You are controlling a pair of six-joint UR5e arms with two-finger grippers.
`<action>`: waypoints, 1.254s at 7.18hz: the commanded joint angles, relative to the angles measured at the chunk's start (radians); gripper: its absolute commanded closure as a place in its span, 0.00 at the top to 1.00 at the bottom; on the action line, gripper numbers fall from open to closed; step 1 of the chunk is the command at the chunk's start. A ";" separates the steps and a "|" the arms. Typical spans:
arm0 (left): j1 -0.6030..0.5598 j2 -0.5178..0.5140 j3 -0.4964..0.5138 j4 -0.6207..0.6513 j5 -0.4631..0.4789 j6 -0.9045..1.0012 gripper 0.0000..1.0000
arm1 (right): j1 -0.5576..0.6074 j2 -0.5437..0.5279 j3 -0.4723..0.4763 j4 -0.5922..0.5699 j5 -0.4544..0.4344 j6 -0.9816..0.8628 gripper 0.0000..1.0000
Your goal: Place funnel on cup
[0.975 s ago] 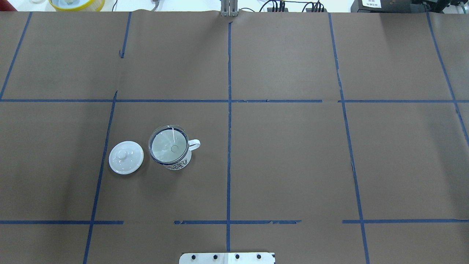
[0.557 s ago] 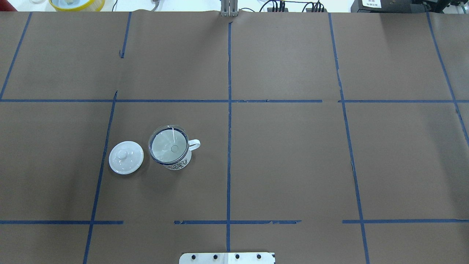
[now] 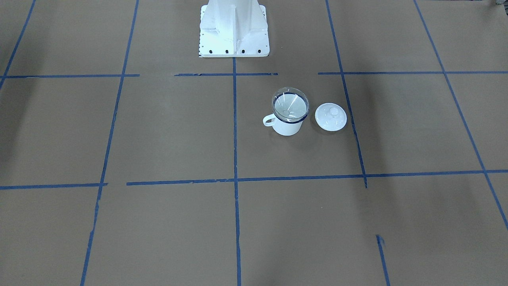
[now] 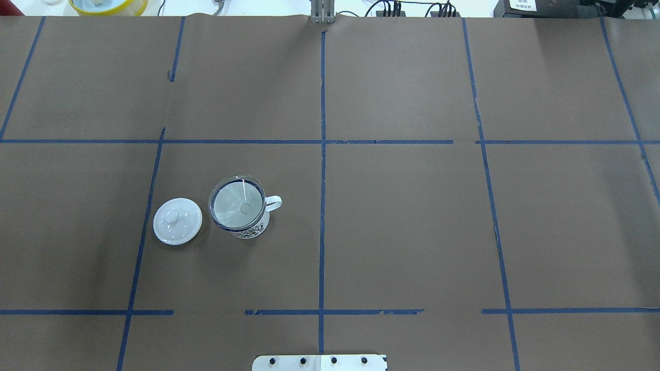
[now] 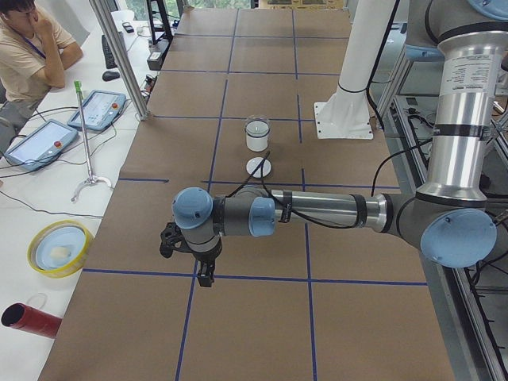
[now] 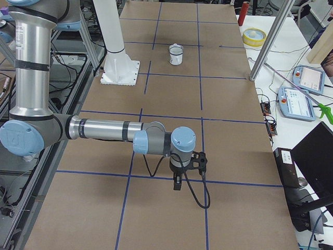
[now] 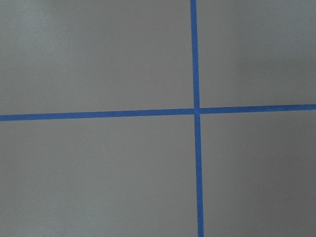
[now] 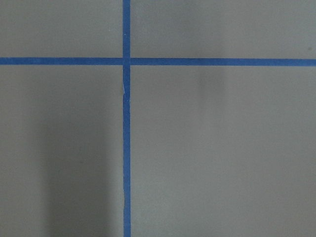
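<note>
In the front-facing view, the funnel (image 3: 290,105) sits in the mouth of the cup (image 3: 286,127). Its clear rim rests on the blue rim and its spout hangs inside, so it looks level and needs no support. The lid (image 3: 330,116) lies just beside the cup, not touching it, on the side away from the handle. With the lid off, the mouth is free for the funnel. No arm shows here, only the base (image 3: 234,31).

In the overhead view, the funnel (image 4: 237,203) covers the mouth of the cup (image 4: 253,231) almost ring for ring, with the spout hole near the middle. The lid (image 4: 177,221) lies to its left on the table (image 4: 412,232). No gripper is near them, so I judge the placing done.

In the left view, the left gripper (image 5: 205,276) hangs well above the table, well apart from the cup (image 5: 257,139) and the lid (image 5: 258,167). The arm reaches out level, which reads as a rest pose away from the work. I cannot tell from here whether the jaws are wide or narrow.

In the right view, the right gripper (image 6: 177,183) hangs the same way, well apart from the cup (image 6: 176,56), which carries the funnel (image 6: 176,48). Here too I cannot tell how the jaws stand.

The left wrist view shows only brown paper and a crossing of blue tape (image 7: 197,110), with no fingers and no cup.

The right wrist view shows the same: paper and tape (image 8: 126,61), nothing held in sight.
</note>
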State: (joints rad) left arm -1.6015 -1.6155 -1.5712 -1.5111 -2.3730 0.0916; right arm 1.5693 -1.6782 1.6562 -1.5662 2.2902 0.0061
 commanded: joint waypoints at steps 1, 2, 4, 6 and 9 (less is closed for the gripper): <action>0.008 -0.007 0.011 -0.015 -0.002 0.000 1.00 | 0.000 0.000 0.000 0.000 0.000 0.000 1.00; 0.008 -0.009 0.019 -0.014 -0.003 0.005 1.00 | 0.000 0.000 0.000 0.000 0.000 0.000 1.00; 0.000 -0.006 0.007 0.043 -0.008 0.007 1.00 | 0.000 0.000 0.000 0.000 0.000 0.000 1.00; -0.031 -0.017 -0.032 0.098 -0.009 0.007 1.00 | 0.000 0.000 0.000 0.000 0.000 0.000 1.00; -0.029 -0.029 -0.032 0.089 -0.011 0.008 1.00 | 0.000 0.000 0.000 0.000 0.000 0.000 1.00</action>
State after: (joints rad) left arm -1.6311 -1.6394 -1.6012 -1.4215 -2.3829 0.0995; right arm 1.5693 -1.6782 1.6567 -1.5662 2.2902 0.0061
